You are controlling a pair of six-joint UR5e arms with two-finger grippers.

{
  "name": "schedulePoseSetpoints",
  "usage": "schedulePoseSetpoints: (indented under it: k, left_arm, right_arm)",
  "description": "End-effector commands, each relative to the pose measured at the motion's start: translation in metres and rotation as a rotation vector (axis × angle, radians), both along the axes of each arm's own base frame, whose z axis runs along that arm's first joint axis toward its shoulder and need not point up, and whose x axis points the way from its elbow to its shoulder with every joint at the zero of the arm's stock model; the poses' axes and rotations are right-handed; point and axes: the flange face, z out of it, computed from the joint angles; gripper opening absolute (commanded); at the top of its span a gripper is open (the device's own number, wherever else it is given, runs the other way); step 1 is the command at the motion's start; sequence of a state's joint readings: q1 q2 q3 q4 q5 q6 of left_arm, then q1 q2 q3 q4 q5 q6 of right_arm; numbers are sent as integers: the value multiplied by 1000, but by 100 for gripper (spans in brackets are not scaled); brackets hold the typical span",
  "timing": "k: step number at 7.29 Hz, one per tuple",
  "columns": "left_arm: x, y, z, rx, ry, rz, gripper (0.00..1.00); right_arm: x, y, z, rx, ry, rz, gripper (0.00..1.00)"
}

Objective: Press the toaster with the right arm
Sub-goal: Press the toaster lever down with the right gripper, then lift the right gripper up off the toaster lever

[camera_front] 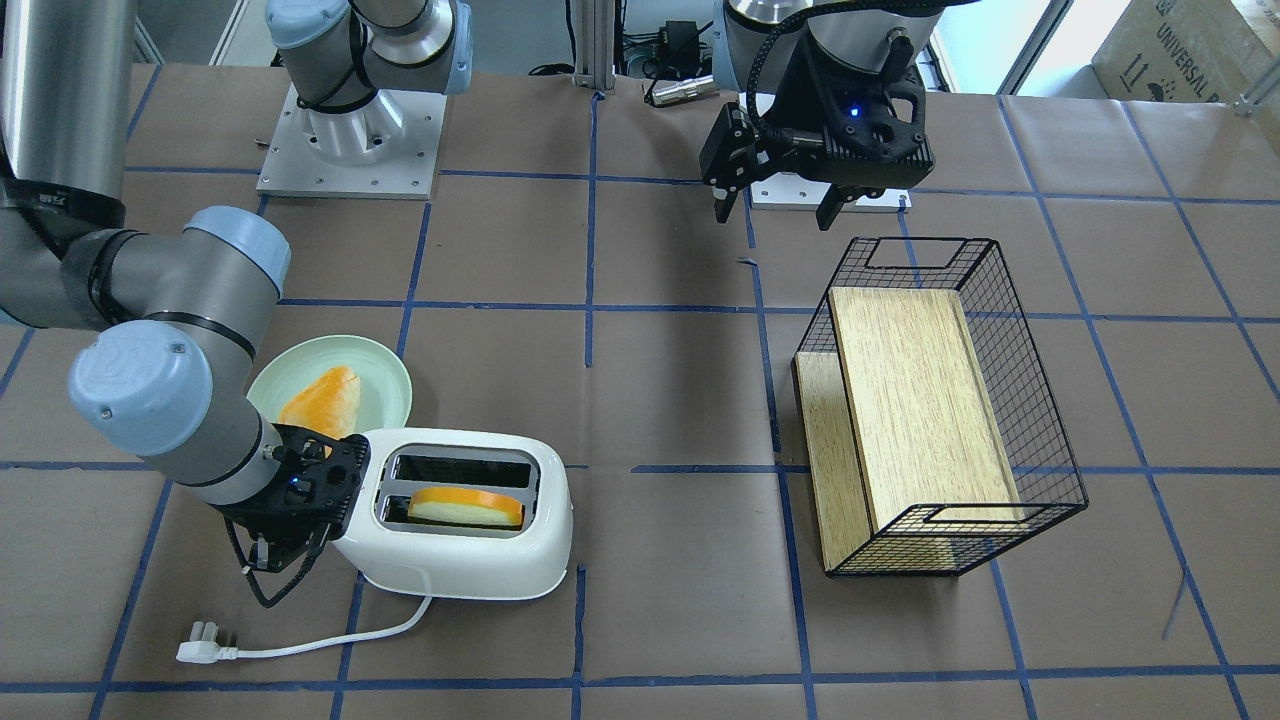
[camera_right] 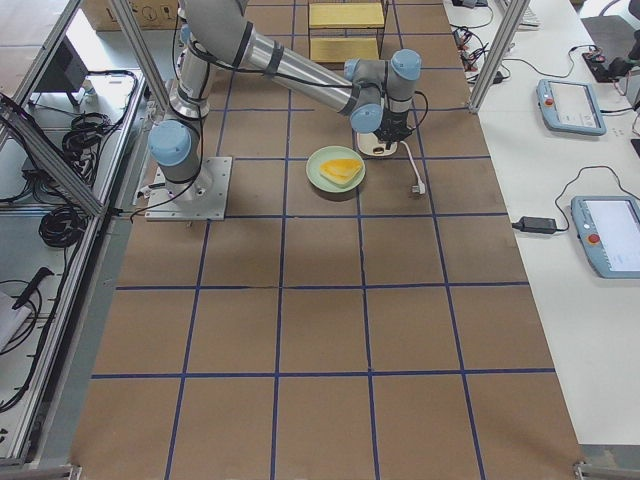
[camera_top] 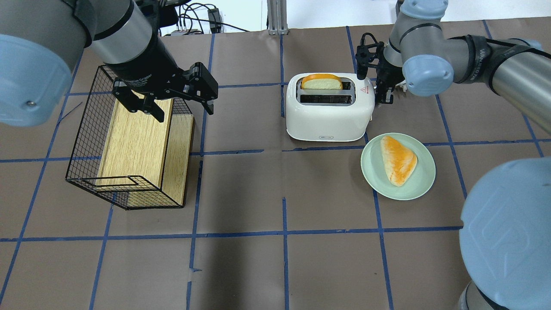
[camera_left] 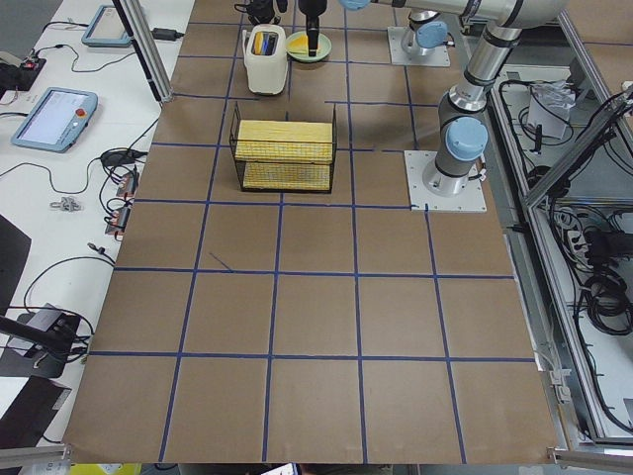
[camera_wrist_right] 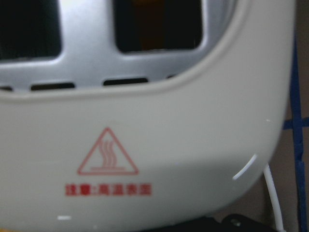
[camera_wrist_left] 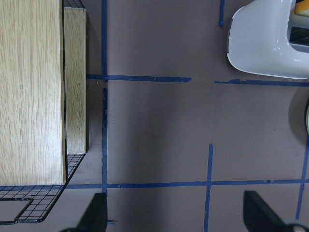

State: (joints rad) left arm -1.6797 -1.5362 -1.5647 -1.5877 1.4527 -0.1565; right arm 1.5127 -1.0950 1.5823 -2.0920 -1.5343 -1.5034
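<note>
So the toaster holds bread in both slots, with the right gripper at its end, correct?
No: the toaster holds bread in one slot only; the other slot is empty, as the overhead view shows. The right gripper is at its end.

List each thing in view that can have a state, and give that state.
toaster: upright, one slot holding a bread slice, other slot empty
plug: lying loose, not in a socket
plate: holding a bread wedge
wire basket: holding wooden boards
left gripper: jaws open, empty
right gripper: at the toaster's end, jaws unclear
</note>
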Motion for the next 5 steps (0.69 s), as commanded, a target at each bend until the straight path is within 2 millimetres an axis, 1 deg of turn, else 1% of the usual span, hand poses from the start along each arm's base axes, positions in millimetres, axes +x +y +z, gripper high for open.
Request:
schedulePoseSetpoints:
  k: [1, 2, 3, 4, 5]
  left_arm:
    - [0, 0, 0, 1, 0, 0, 100]
    - [0, 0, 0, 1, 0, 0, 100]
    - [0, 0, 0, 1, 0, 0, 100]
    - [0, 0, 0, 1, 0, 0, 100]
    - [0, 0, 0, -1, 0, 0, 100]
  right_arm:
    - [0, 3, 29, -41, 6, -2, 6]
    - [0, 5, 56, -65, 14, -4, 21]
    - [1, 13, 88, -81, 6, -39, 74]
    - [2, 30, 120, -78, -1, -149, 99]
    - [4, 54, 148, -39, -9, -267, 100]
